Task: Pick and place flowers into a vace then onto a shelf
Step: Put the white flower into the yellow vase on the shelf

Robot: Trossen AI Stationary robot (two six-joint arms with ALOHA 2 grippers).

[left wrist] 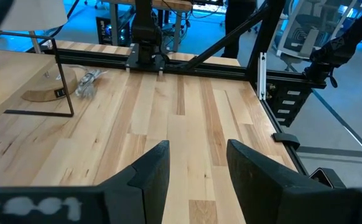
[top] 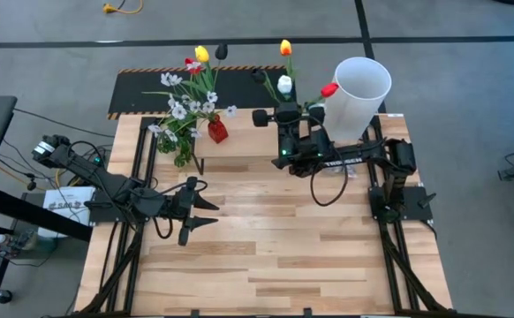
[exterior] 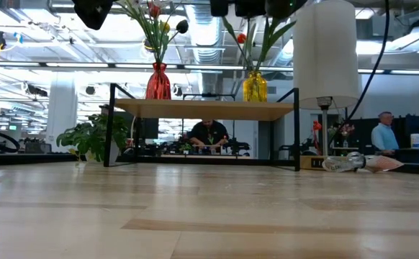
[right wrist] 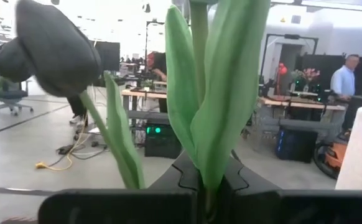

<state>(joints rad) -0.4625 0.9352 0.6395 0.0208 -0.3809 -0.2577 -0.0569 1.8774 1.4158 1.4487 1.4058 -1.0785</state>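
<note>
The tulips with green stems and long leaves [right wrist: 215,93] stand in the yellow glass vase [exterior: 255,87], which sits on the right half of the shelf [exterior: 204,109], and the right gripper [right wrist: 203,186] is clamped shut on a single tulip's stem just above the vase, as its own wrist view shows: the leaves rise straight out from between the closed fingers, with a black tulip head [right wrist: 56,46] leaning off to one side. Holding the stem rather than the glass looks like a way to settle or steady the tulip upright in the narrow neck, though from the high view I cannot tell whether the gripper also touches the vase rim. The red vase [exterior: 158,81] stands on the left half of the same shelf, already filled with tulips and sprays of small white blossoms [top: 179,110], so that half of the task seems done. The shelf itself stands along the far edge of the bench [top: 266,265]. A tall white cylinder [top: 356,95] stands at the bench's far right corner, just beside the right arm. The left gripper [left wrist: 196,168] waits well above the bench's left side, well apart from the shelf, fingers parted and holding nothing, clear of the right arm's work.
</note>
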